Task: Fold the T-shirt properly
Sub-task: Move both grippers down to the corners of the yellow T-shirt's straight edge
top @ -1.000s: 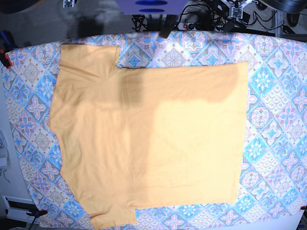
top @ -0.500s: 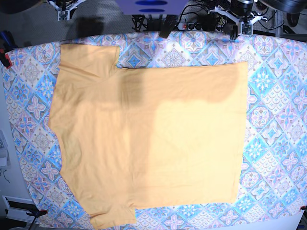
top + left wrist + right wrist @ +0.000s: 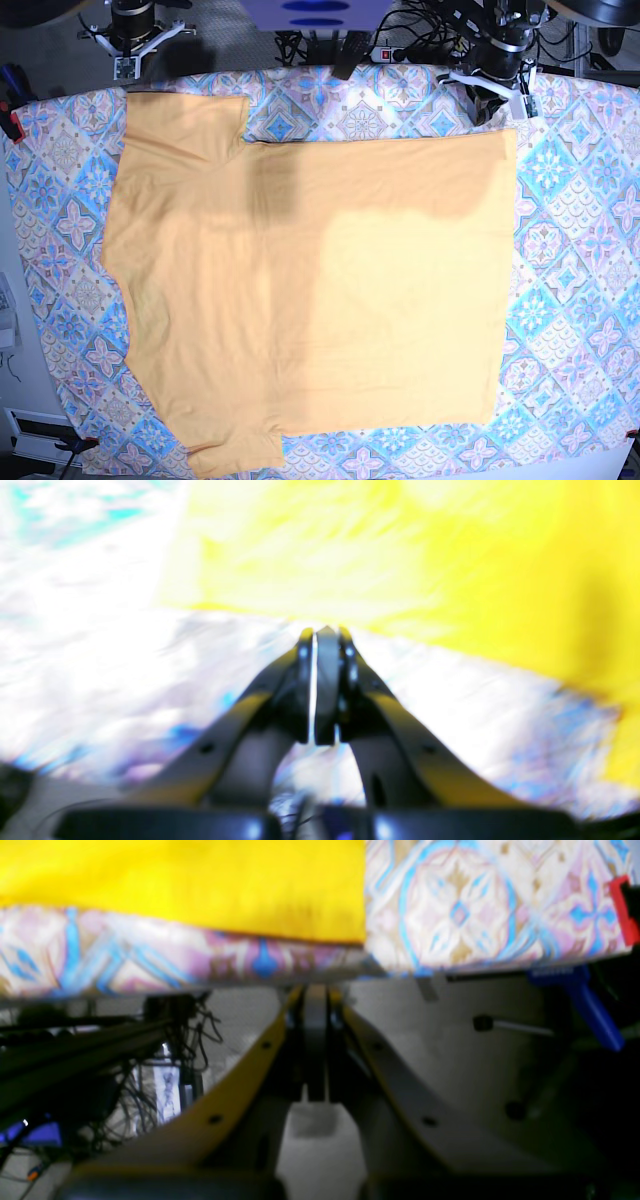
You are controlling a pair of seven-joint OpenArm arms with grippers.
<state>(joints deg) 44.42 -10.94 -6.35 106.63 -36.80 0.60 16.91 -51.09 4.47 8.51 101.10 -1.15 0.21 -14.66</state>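
Note:
The yellow-orange T-shirt (image 3: 310, 290) lies spread flat on the blue-pink tablecloth (image 3: 570, 250), sleeves toward the left side of the base view. My left gripper (image 3: 487, 108) hovers at the shirt's far right corner, shut and empty. In the left wrist view its shut tips (image 3: 325, 630) sit over bare tablecloth just short of the T-shirt (image 3: 400, 555) edge. My right gripper (image 3: 130, 68) stays behind the table's far left edge. Its shut tips (image 3: 315, 988) are above the level of the table top, facing the T-shirt (image 3: 200, 880) sleeve corner. Nothing is held.
Red clamps (image 3: 12, 125) pin the cloth at the table's left edge, and one red clamp (image 3: 622, 910) with a blue clamp handle (image 3: 590, 1000) shows near my right gripper. Cables and a power strip (image 3: 400, 50) crowd the space behind the table.
Both arms have come down into the base view from the far side. The left one has advanced to the shirt's far right corner. The shirt has not moved.

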